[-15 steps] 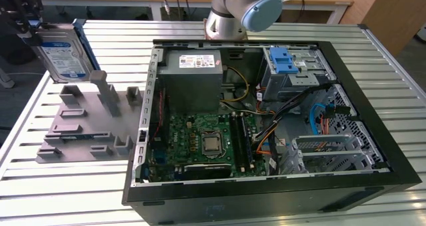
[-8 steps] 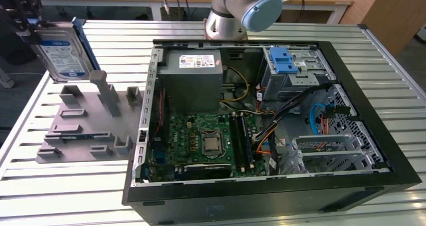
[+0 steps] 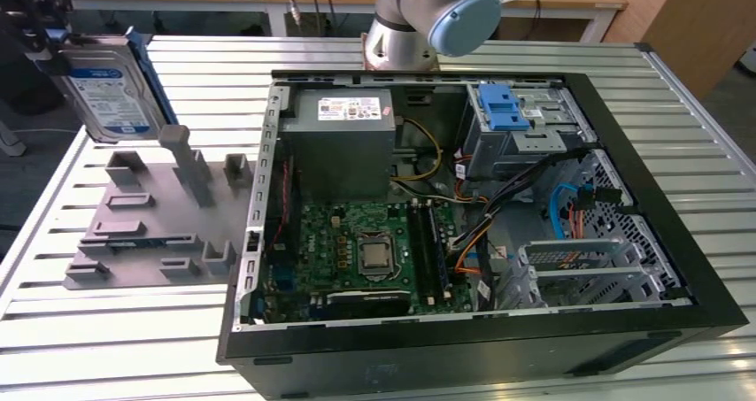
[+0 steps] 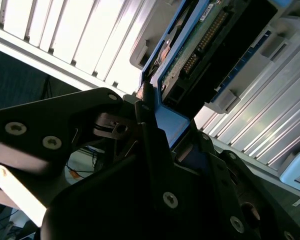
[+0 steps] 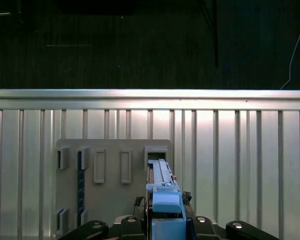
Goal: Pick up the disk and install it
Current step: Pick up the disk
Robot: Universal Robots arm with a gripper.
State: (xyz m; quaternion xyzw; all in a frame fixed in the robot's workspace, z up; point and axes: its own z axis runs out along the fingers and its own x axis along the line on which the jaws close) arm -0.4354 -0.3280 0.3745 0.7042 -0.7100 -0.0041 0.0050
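Note:
The disk (image 3: 109, 96), a silver-grey drive with a blue and white label in a blue bracket, hangs upright over the far end of the grey slotted holder (image 3: 148, 228), at the exterior view's left. My gripper (image 3: 65, 42) is shut on its upper edge. In the second wrist view the dark fingers (image 4: 150, 145) clamp the disk (image 4: 200, 55) by its blue frame. The first wrist view looks along the disk's blue edge (image 5: 162, 187) with the gripper (image 5: 165, 225) around it and the holder (image 5: 110, 170) beneath. The disk seems lifted clear of the holder's slot (image 5: 157, 152).
An open black computer case (image 3: 473, 348) lies on the slatted metal table (image 3: 154, 348). Inside are a grey power supply (image 3: 343, 135), a green mainboard (image 3: 366, 259) and a silver drive cage (image 3: 526, 131) with a blue latch. The arm's base (image 3: 408, 29) stands behind the case.

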